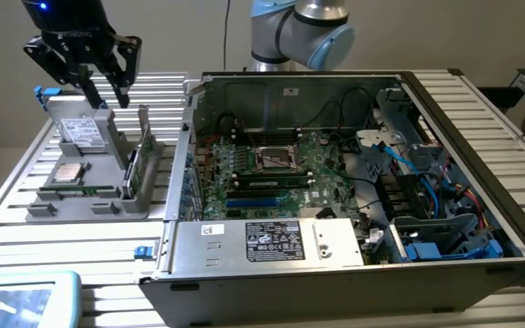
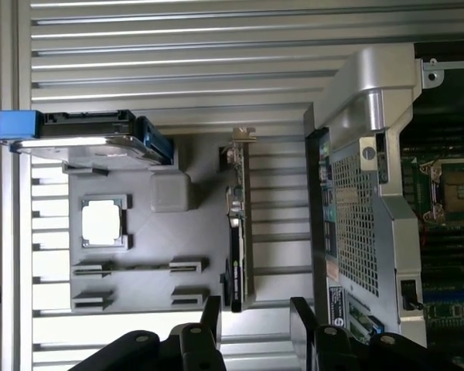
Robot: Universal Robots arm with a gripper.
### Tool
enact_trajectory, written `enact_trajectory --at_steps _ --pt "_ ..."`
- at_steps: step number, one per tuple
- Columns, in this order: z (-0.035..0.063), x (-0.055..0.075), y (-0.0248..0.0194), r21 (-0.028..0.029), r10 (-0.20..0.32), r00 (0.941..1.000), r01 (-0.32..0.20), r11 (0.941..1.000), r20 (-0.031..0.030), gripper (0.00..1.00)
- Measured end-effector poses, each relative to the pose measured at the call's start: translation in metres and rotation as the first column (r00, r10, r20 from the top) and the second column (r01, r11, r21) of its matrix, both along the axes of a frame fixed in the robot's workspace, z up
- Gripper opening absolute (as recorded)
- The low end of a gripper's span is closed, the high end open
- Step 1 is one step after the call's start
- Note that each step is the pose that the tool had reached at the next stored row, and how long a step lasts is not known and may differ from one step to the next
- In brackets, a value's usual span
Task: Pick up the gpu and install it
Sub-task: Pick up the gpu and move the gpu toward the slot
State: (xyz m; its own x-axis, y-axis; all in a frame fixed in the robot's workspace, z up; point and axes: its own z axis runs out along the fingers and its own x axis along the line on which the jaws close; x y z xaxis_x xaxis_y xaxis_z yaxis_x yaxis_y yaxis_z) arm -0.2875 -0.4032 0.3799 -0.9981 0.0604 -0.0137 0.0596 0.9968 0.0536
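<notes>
Gripper spread and empty above the parts holder, with the gpu waiting in its slot.

My gripper (image 1: 106, 92) hovers over the grey holder (image 1: 98, 205) with its jaws apart and nothing between them. The gpu (image 2: 238, 232) stands on its long edge in the holder's slot, on the side nearest the open computer case (image 1: 272, 287). The hard drive (image 1: 78, 130) and CPU chip (image 1: 66, 173) sit on the holder's other side. I judge the card light and stiff but fragile — a thin board with a slim bracket at one end. I'd pinch it across its flat faces near the middle of the upper edge, gently, keeping off the contact edge.
</notes>
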Motion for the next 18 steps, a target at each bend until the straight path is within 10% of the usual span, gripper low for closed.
enact_trajectory --at_steps 9,13,18 --pt "-0.0139 -0.005 0.0041 0.0 0.0 1.0 0.0 1.0 -0.001 0.48" --pt "-0.0154 -0.005 0.0041 0.0 0.0 0.9997 0.0 1.0 -0.0237 0.48" --pt "-0.0242 -0.005 0.0041 0.0 0.0 0.9997 0.0 1.0 -0.0254 0.48"
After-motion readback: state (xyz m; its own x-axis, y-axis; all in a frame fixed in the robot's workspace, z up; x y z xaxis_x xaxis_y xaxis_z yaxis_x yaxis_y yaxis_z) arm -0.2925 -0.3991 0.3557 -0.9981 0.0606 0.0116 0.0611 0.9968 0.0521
